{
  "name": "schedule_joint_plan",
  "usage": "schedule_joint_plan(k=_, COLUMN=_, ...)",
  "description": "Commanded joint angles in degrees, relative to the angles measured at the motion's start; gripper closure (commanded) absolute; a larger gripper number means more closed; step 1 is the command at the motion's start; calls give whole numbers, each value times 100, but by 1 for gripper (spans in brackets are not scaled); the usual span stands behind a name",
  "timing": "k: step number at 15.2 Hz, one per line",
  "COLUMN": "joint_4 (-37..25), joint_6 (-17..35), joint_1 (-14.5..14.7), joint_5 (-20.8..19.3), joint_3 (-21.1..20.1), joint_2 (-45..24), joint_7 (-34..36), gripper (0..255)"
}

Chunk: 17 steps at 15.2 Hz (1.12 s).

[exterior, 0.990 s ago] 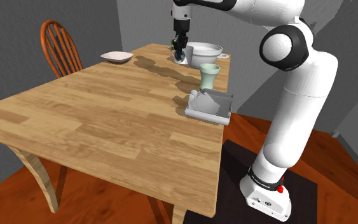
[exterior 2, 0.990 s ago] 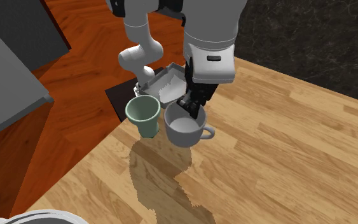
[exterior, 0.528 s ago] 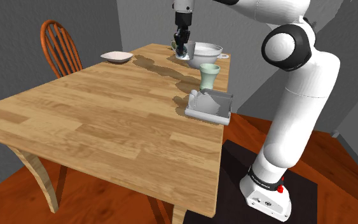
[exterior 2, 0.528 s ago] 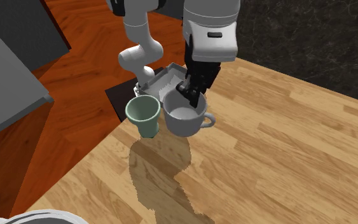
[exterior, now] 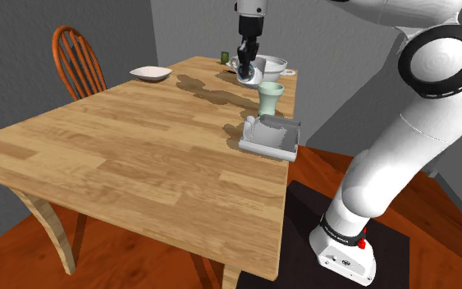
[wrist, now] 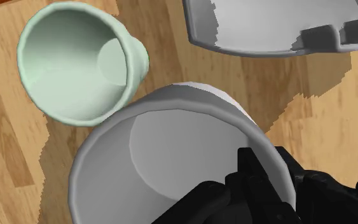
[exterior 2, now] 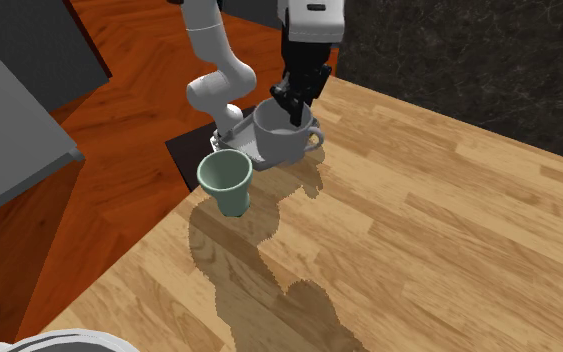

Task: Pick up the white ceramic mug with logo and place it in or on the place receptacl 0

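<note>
Wooden tabletop (exterior 2: 419, 200), dim gray walls. Black two-finger gripper (exterior 2: 291, 103) clamped on rim of white handled mug (exterior 2: 287, 138); mug hangs at gripper's 6 o'clock, off table. Pale green cup (exterior 2: 224, 180) at mug's 8 o'clock, gray tray (wrist: 266, 25) close by.

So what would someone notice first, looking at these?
The black gripper is shut on the rim of a white mug, holding it up above the wooden table. A pale green cup stands right beside it. Close by, a grey tray sits at the table's edge.
</note>
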State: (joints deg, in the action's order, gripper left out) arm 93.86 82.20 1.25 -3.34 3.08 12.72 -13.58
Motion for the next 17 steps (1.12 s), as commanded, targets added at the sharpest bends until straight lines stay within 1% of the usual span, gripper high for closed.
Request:
schedule_joint_plan(k=1, joint_4=353, joint_6=-50, joint_1=51, joint_5=1, joint_3=-94, joint_2=396, joint_7=147, gripper=255)
schedule_joint_plan(k=6, joint_4=1163, joint_6=-207, joint_1=166, joint_5=77, joint_3=-355, joint_2=1345, joint_7=515, gripper=255)
schedule_joint_plan(k=12, joint_4=1869, joint_6=-554, joint_1=304, joint_5=293, joint_3=-710, joint_2=2383, joint_7=971, gripper=255)
schedule_joint_plan(k=17, joint_4=2414, joint_6=-199, joint_1=314, joint_5=305, joint_3=-711, joint_2=2573, joint_7=979, gripper=255)
